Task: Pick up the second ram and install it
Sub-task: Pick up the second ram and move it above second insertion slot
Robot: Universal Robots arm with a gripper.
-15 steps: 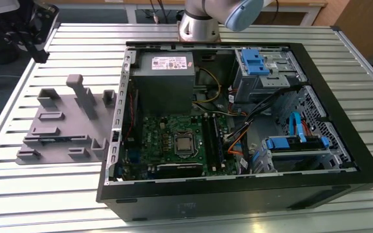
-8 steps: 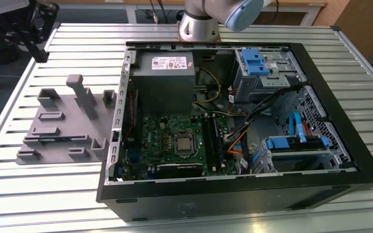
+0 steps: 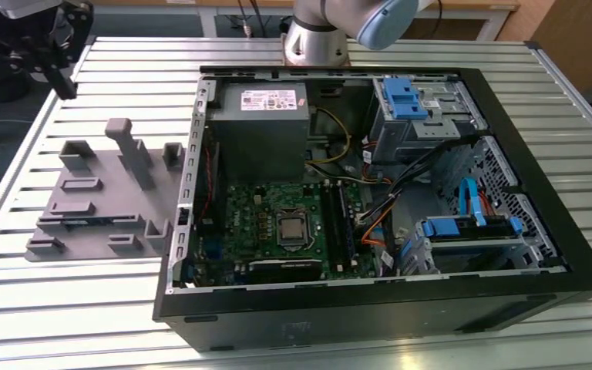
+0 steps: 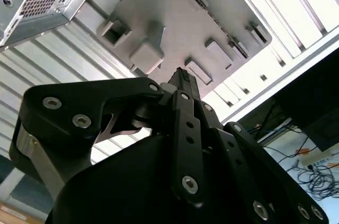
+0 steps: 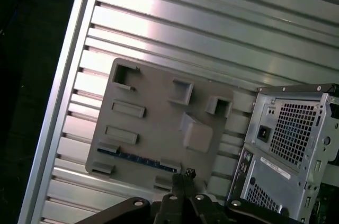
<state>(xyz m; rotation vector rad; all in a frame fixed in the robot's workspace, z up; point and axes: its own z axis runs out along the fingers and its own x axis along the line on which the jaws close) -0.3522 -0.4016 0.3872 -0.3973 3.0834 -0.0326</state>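
Hovering above the far end of the slatted table [image 3: 70, 308], at the exterior view's left, the black pincer [image 3: 65, 85] has its fingers drawn together with nothing between them, as both wrist views suggest. The second ram [image 5: 139, 158] is a thin dark blue strip. It lies low in a slot along the near edge of the grey tray [image 3: 101, 208], well apart from the pincer and nearer than it. The open computer case [image 3: 378, 308] sits to the right of the tray. I judge two risks. Shut fingers would strike the stick's top edge rather than straddle it, and the tall upright blocks [image 3: 132, 150] between pincer and stick could catch a low approach.
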